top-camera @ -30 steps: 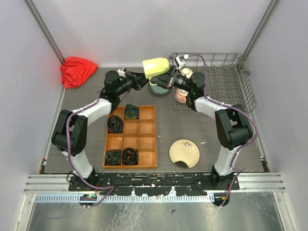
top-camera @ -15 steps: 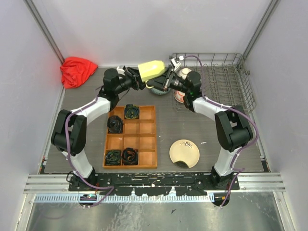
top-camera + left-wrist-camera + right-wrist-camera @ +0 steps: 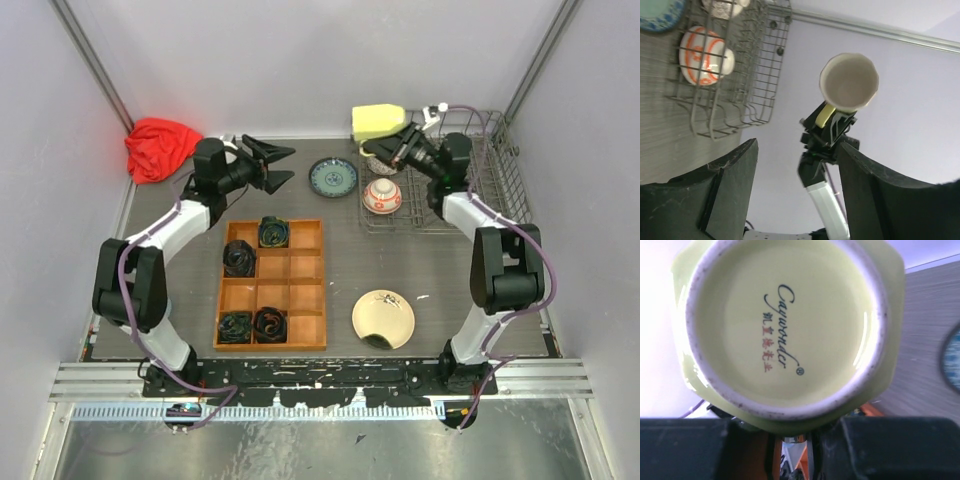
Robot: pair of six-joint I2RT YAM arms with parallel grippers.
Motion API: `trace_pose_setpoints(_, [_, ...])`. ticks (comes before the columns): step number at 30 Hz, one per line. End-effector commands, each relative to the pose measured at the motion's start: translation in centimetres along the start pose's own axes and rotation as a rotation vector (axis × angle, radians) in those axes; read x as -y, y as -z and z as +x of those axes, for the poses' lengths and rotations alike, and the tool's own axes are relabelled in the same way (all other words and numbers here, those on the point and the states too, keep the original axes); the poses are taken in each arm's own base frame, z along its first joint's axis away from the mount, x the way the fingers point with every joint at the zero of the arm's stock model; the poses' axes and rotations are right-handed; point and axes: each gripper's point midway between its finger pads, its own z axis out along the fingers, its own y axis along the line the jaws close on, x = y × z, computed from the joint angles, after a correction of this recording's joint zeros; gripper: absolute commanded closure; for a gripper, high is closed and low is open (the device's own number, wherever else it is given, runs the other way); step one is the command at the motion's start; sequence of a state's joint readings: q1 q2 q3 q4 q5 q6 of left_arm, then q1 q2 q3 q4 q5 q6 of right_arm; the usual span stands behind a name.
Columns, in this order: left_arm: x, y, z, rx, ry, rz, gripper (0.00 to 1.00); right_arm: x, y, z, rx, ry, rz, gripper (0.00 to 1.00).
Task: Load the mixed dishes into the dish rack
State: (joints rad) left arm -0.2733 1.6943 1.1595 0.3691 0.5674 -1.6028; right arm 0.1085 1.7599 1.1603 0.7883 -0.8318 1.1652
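My right gripper (image 3: 398, 141) is shut on the handle of the pale yellow mug (image 3: 377, 121), holding it on its side in the air above the far left corner of the grey wire dish rack (image 3: 470, 170). The left wrist view looks into the mug's (image 3: 849, 82) open mouth, and its base (image 3: 785, 325) fills the right wrist view above my right gripper (image 3: 800, 440). A white-and-red bowl (image 3: 382, 196) lies in the rack. On the table are the teal plate (image 3: 332, 177) and the cream plate (image 3: 383, 318). My left gripper (image 3: 285, 165) is open and empty, left of the teal plate.
An orange-brown wooden compartment tray (image 3: 300, 270) with dark items in several cells sits mid-table. A red cloth (image 3: 160, 147) lies at the back left corner. Grey walls close in the table on three sides.
My left gripper opened, let go of the mug and drew back to the left. My right arm carried the mug to the right, over the rack's corner.
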Motion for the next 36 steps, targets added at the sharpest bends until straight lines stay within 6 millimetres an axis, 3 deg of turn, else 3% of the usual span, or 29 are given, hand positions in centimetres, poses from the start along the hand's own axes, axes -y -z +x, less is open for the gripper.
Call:
trace_pose_setpoints(1, [-0.9, 2.0, 0.3, -0.014, -0.18, -0.11, 0.29, -3.4, 2.3, -6.8, 0.11, 0.265, 0.013, 0.99])
trace_pose_setpoints(7, [-1.9, 3.3, 0.4, -0.051, -0.363, -0.245, 0.29, 1.4, 4.6, -12.7, 0.172, 0.326, 0.18, 0.99])
trace_pose_setpoints(15, [-3.8, 4.8, -0.4, -0.071, -0.433, -0.332, 0.29, 8.3, 8.0, -19.5, 0.241, 0.36, 0.399, 0.99])
trace_pose_setpoints(23, [-5.0, 5.5, -1.7, -0.072, -0.462, -0.386, 0.28, 15.0, 10.7, -23.4, 0.242, 0.412, 0.64, 0.99])
trace_pose_setpoints(27, [-6.1, 5.5, -1.8, -0.083, -0.449, -0.418, 0.28, 17.4, 11.8, -25.7, 0.254, 0.463, 0.772, 0.99])
trace_pose_setpoints(36, [-8.0, 5.4, -1.9, -0.104, -0.407, -0.467, 0.28, 23.3, 14.8, -28.1, 0.261, 0.54, 1.038, 0.99])
